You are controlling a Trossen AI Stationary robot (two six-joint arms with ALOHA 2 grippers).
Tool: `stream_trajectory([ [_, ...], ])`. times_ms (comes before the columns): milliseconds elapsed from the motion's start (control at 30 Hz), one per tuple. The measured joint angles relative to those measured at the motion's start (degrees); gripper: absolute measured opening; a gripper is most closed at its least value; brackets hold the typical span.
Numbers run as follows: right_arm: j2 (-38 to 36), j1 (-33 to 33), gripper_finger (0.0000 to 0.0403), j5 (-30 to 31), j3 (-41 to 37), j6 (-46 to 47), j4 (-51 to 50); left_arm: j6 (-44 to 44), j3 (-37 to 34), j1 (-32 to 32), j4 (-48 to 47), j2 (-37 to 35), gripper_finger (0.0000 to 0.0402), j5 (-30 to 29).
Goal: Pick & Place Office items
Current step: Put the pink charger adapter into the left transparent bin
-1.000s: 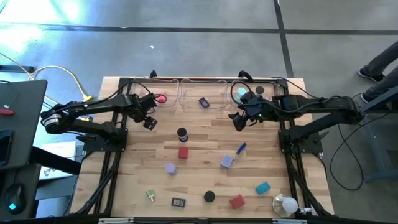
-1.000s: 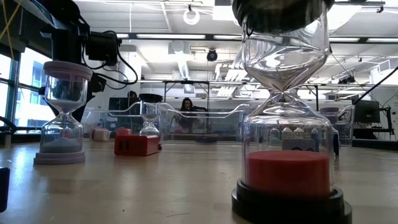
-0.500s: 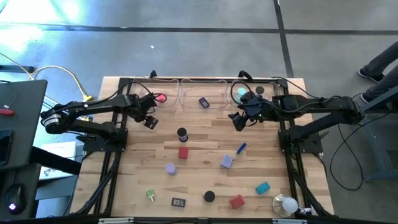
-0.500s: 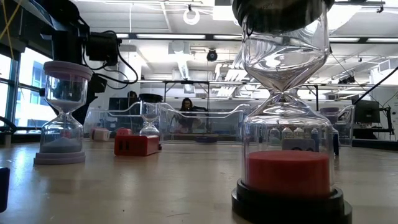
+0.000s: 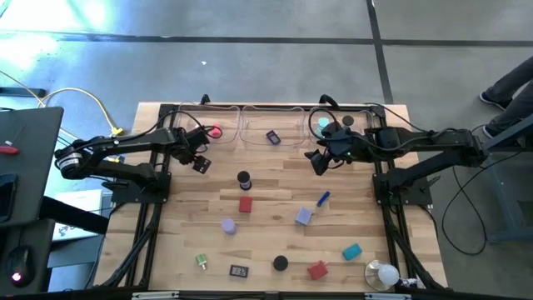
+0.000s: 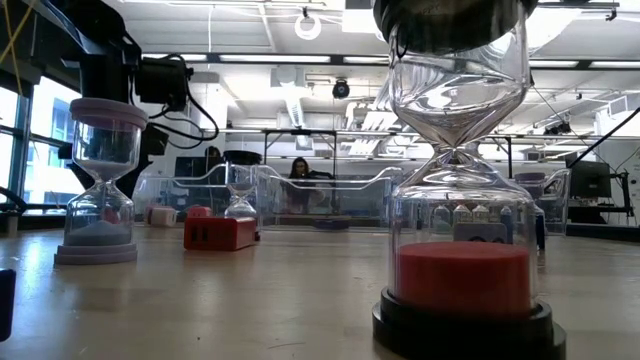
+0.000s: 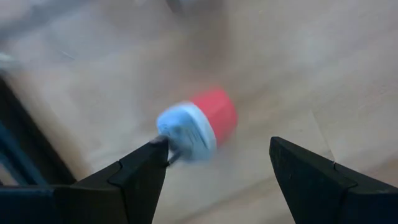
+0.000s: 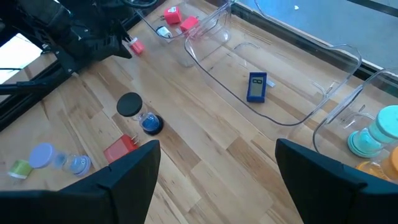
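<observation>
Claws are seen from above near the table's far edge: the left claw (image 5: 200, 163) and right claw (image 5: 317, 161) are both released and empty. Office items (image 5: 245, 204) are scattered toward the near edge. In the left wrist view, a red-and-blue item (image 7: 198, 126) lies beyond the spread fingers (image 7: 140, 174).

Wooden table (image 5: 275, 179) with scattered office items (image 5: 245, 204)

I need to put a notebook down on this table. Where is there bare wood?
Bare wood lies along the near left, between the table's left edge and the lilac hourglass. The middle around the red block and the clear trays at the far edge are crowded.
</observation>
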Motion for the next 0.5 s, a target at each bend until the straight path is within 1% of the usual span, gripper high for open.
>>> stream_trajectory([
  [500,0.0,0.0,0.0307,0.0,0.0,0.0,0.7,0.0,0.0,0.0,0.6,0.0,0.0271,-0.2],
])
